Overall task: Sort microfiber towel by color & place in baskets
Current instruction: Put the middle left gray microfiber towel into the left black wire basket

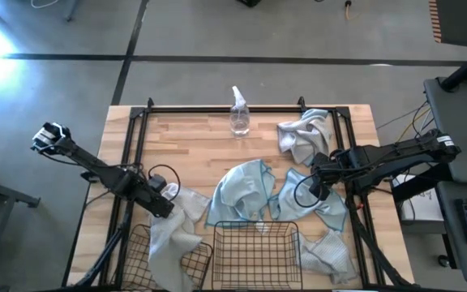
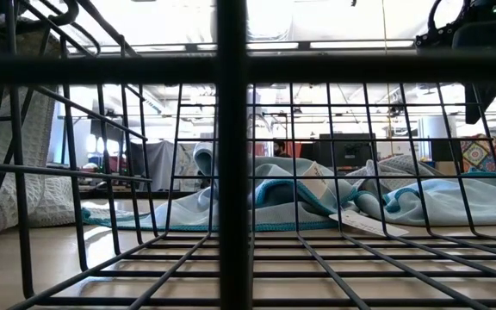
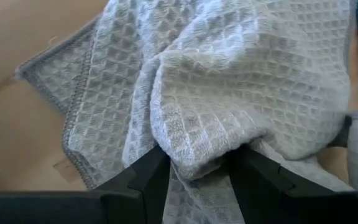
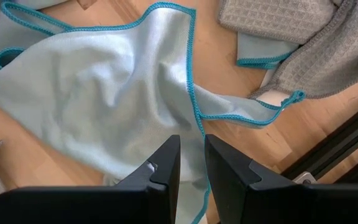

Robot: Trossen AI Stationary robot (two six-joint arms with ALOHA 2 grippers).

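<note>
- The left gripper (image 3: 194, 168) has its jaws part open around a bunched fold of a pale grey waffle-weave towel (image 3: 229, 81); in the high view this gripper (image 1: 169, 203) sits lower left of centre, right beside the left basket (image 1: 140, 247), over whose rim the grey towel (image 1: 173, 235) drapes.
- The move ahead, as I judge it, is a short carry toward the lower left of the high view; the left arm is plainly the nearer one.
- The right gripper (image 4: 191, 168) hovers with its jaws nearly together over the teal-stitched edge of a light blue towel (image 4: 104, 93); whether they pinch the hem I cannot tell. In the high view it (image 1: 308, 191) lies right of centre.
- The middle basket (image 1: 255, 251), at lower centre, lies down and left of those jaws.
- More towels lie on the wooden worktop (image 1: 193, 138): blue at centre (image 1: 242, 191), grey at upper right (image 1: 302, 138) and lower right (image 1: 327, 251).
- A clear spray bottle (image 1: 239, 113) stands at upper centre, well apart.
</note>
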